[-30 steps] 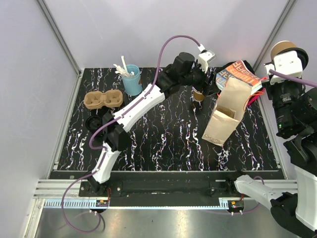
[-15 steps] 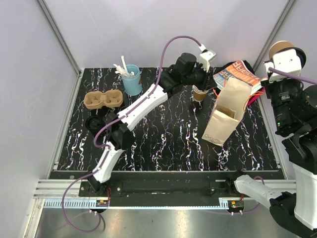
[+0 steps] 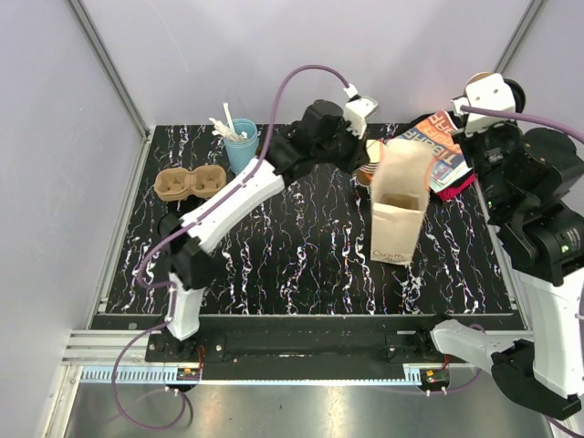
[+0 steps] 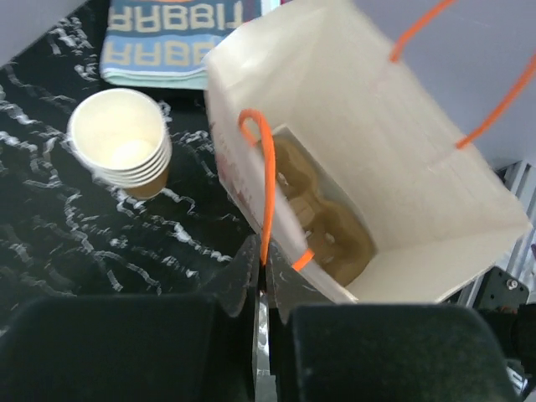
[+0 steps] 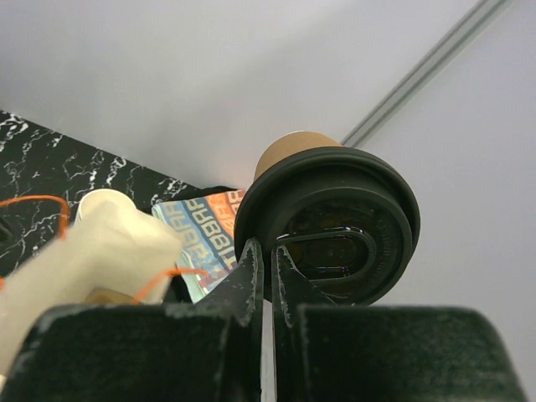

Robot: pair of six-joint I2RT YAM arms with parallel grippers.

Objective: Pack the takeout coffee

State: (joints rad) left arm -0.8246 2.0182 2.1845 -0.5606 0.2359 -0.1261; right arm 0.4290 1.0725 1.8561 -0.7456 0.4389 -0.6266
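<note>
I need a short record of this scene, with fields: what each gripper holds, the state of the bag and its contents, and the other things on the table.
left gripper: shut on the orange handle of the bag
right gripper: shut on the coffee, black lid on, off the table, outside the bag
bag: upright, open
inside bag: a carrier; no coffee yet
beside bag: cup stack, magazine
far left: blue cup with utensils, second carrier

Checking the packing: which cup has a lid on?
The brown cup in the right gripper: it alone wears a black lid. The nested stack and the light-blue utensil cup are open-topped.
</note>
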